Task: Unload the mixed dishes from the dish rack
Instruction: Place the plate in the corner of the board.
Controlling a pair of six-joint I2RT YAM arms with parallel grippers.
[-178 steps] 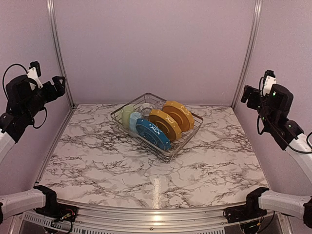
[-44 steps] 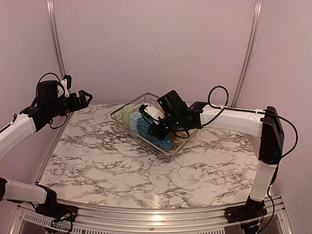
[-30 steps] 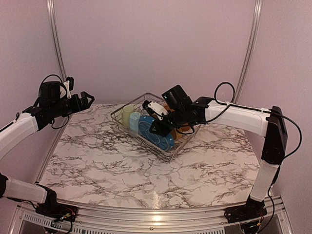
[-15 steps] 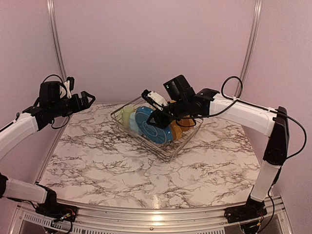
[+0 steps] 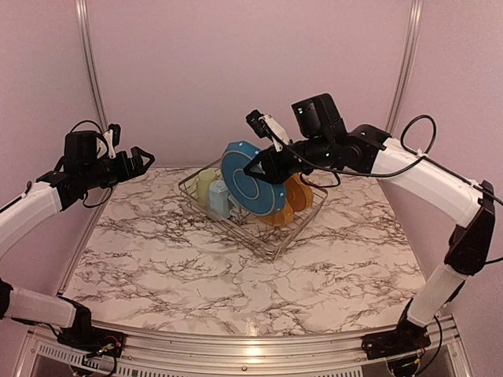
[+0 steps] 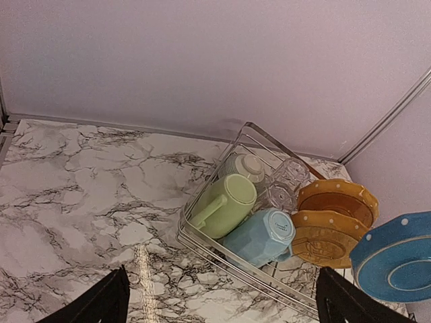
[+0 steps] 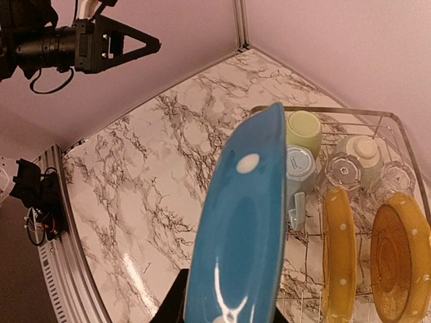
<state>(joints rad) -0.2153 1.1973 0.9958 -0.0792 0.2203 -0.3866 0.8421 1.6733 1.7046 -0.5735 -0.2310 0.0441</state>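
Observation:
The blue plate [image 5: 248, 181] hangs on edge above the dish rack [image 5: 267, 245], with my right gripper [image 5: 266, 161] shut on its upper rim. In the right wrist view the blue plate [image 7: 242, 229] fills the centre, and one dark finger [image 7: 172, 308] shows at its lower left. Still inside the rack [image 6: 222, 259] are two yellow-orange plates [image 6: 335, 200] [image 6: 324, 237], a pale green cup [image 6: 229, 204], a light blue mug [image 6: 262, 237], two clear glasses [image 6: 283, 185] and a pale green bowl [image 6: 245, 165]. My left gripper [image 5: 138, 160] stays open in the air at the far left, apart from the rack.
The rack stands toward the back of the marble table [image 5: 196, 275]. Metal frame posts [image 5: 91, 78] [image 5: 403, 78] rise at the back corners in front of the pink wall. My right arm [image 5: 424, 177] stretches across the right side above the table.
My right gripper has risen with the blue plate, lifting it out of its slot and above the rack. The left arm has moved down and inward.

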